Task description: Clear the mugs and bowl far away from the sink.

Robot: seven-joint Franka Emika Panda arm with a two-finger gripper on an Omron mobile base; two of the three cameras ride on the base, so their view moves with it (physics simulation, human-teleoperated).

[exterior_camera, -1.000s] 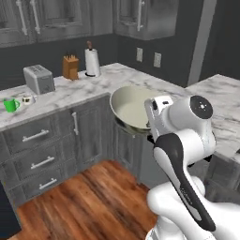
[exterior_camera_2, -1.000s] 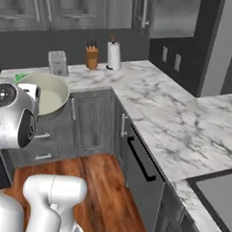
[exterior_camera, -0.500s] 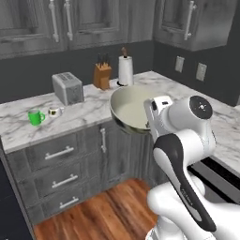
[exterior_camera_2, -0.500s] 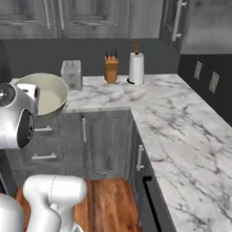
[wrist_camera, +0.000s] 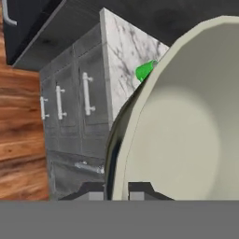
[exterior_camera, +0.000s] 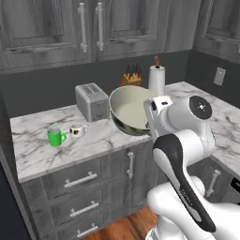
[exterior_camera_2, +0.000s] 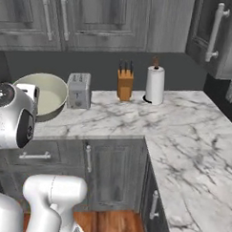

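The wide cream bowl with a grey-green outside (exterior_camera: 132, 110) hangs tilted in the air before the marble counter (exterior_camera: 37, 150), its rim pinched between the gripper (wrist_camera: 116, 190) fingers. The left base view shows the bright green mug (exterior_camera: 56, 137) and whitish mug (exterior_camera: 77, 130) side by side on that counter. The base has swung round, so the silver toaster (exterior_camera_2: 79, 90) now sits nearer.

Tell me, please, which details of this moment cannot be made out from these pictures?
- Gripper: hand view shows only the fingertips at the bowl rim, so the grip itself is unclear; in both base views the arm hides it.
- Whitish mug: left base view, too small to read its marks.
- Green mug: hand view, mostly hidden behind the bowl.
- Toaster: slots blurred.
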